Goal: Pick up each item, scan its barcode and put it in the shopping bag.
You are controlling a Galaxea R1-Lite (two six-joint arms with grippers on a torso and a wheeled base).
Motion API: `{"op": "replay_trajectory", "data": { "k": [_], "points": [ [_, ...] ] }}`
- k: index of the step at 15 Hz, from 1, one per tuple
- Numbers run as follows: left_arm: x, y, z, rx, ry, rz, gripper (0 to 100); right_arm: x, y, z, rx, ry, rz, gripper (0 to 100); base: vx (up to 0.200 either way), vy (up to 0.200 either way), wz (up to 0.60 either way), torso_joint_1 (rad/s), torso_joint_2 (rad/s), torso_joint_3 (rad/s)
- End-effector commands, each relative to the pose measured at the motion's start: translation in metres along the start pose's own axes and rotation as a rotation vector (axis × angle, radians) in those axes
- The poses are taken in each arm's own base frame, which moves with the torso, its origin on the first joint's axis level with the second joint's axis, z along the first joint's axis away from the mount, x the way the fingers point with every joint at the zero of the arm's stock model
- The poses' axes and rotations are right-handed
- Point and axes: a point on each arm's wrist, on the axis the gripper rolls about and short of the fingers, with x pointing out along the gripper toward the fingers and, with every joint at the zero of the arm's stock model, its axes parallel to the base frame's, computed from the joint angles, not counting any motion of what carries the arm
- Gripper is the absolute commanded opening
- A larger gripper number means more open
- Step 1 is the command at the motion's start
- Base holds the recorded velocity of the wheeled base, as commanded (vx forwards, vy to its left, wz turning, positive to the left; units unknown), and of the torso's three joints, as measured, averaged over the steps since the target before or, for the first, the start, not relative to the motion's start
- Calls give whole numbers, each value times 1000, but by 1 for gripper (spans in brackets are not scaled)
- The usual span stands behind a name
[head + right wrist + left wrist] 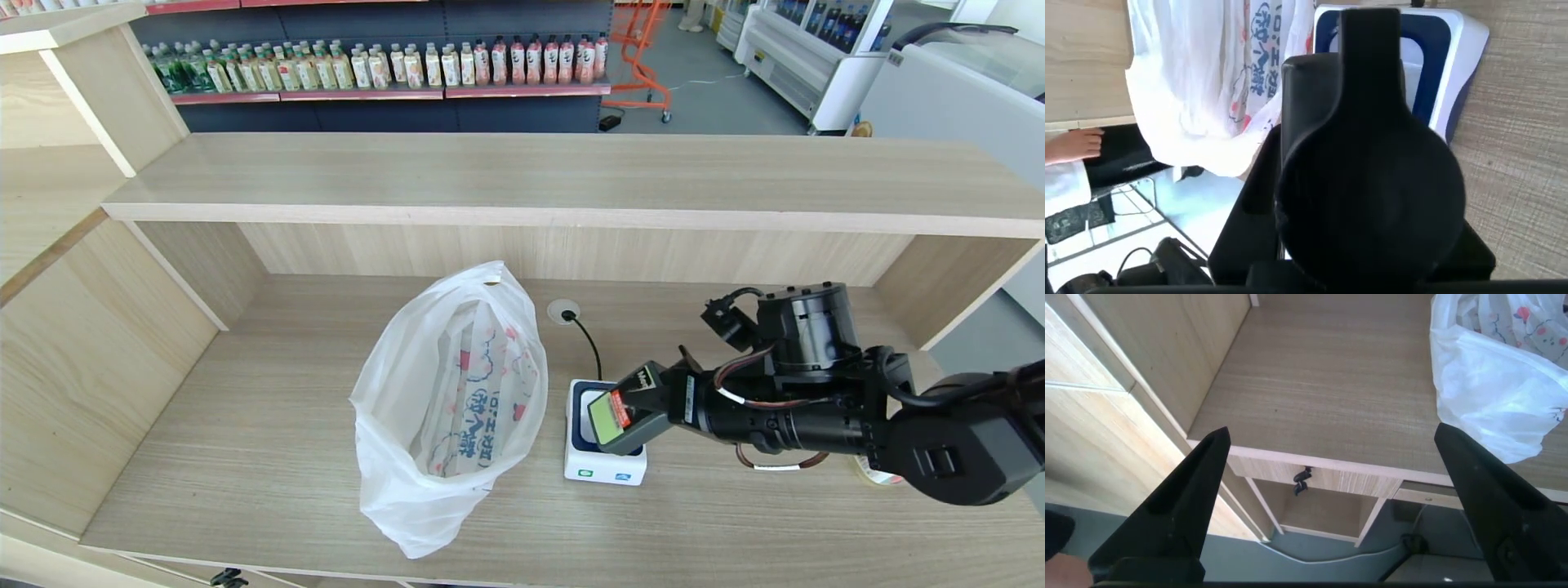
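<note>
My right gripper [627, 411] is shut on a small dark item [605, 415] with a green face and a red label, holding it just above the white and blue scanner [606, 472] on the counter. From the right wrist the item [1372, 188] is a dark round shape in front of the scanner [1454, 49]. The white plastic shopping bag [449, 408] stands open to the left of the scanner, with printed packaging inside it. My left gripper [1331, 498] hangs open above and in front of the counter's front edge, with the bag [1494, 384] off to one side.
A black cable [589, 343] runs from the scanner to a hole [563, 311] in the counter. A raised wooden shelf [571, 175] closes the back and a side wall [98, 351] the left. A round labelled thing [878, 475] lies partly hidden under my right arm.
</note>
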Motion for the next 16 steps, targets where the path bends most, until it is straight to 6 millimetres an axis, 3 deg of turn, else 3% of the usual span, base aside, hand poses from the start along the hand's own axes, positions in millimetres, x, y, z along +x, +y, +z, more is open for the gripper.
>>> {"op": "replay_trajectory", "data": {
  "k": [1, 11, 13, 15, 16],
  "points": [
    [0, 0, 0, 0, 1, 0, 100, 15, -2, -2, -1, 25, -5, 0, 0, 0, 0, 0, 0, 0],
    [0, 0, 0, 0, 0, 0, 100, 22, -4, -3, -116, 19, -43, 0, 0, 0, 0, 0, 0, 0],
    [0, 0, 0, 0, 0, 0, 100, -5, 20, 14, -146, -87, 45, 0, 0, 0, 0, 0, 0, 0],
    [0, 0, 0, 0, 0, 0, 100, -52, 52, 28, -235, -234, 191, 0, 0, 0, 0, 0, 0, 0],
    [0, 0, 0, 0, 1, 0, 100, -64, 57, 30, -289, -268, 201, 0, 0, 0, 0, 0, 0, 0]
  ]
}}
